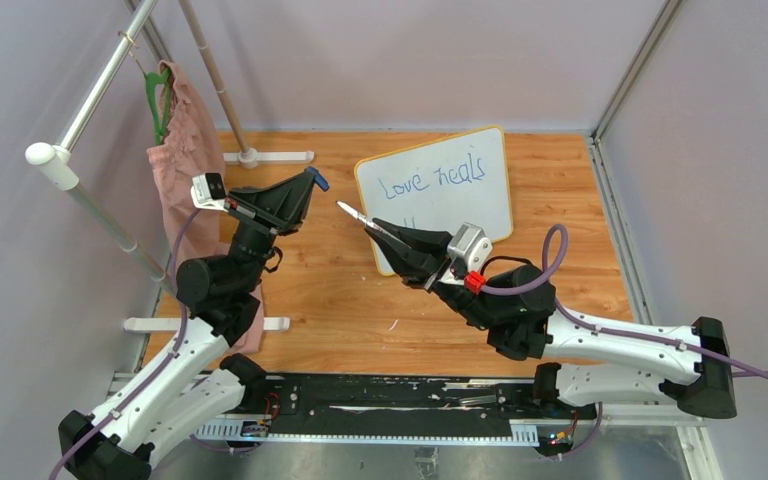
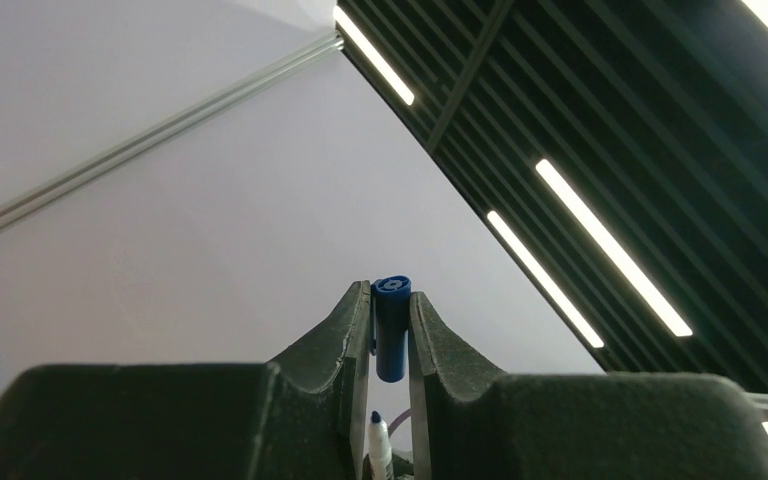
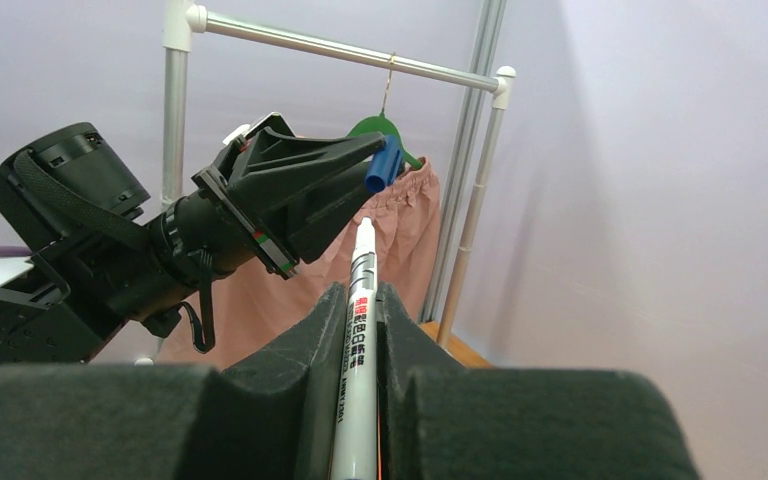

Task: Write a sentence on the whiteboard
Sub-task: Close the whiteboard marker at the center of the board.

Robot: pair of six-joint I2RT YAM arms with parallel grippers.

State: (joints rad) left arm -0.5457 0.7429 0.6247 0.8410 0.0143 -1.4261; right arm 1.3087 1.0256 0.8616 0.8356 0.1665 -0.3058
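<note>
The whiteboard [image 1: 480, 200] lies on the wooden table at the back middle, with a yellow-orange rim. The sentence [image 1: 432, 178] reads "Love heals" in blue; its second line is mostly hidden behind my right gripper. My right gripper [image 1: 375, 228] is shut on a white marker [image 1: 355, 214], raised above the board's left edge with the tip pointing left; it also shows in the right wrist view [image 3: 358, 340]. My left gripper [image 1: 312, 180] is shut on the blue marker cap [image 1: 318, 182], held up facing the marker tip, a short gap apart. The cap [image 2: 391, 325] sits between the left fingertips.
A metal clothes rack [image 1: 90, 85] stands at the left with a pink garment [image 1: 182, 160] on a green hanger [image 1: 160, 95]. Its white base feet [image 1: 265, 156] rest on the table. Grey walls enclose the back and sides.
</note>
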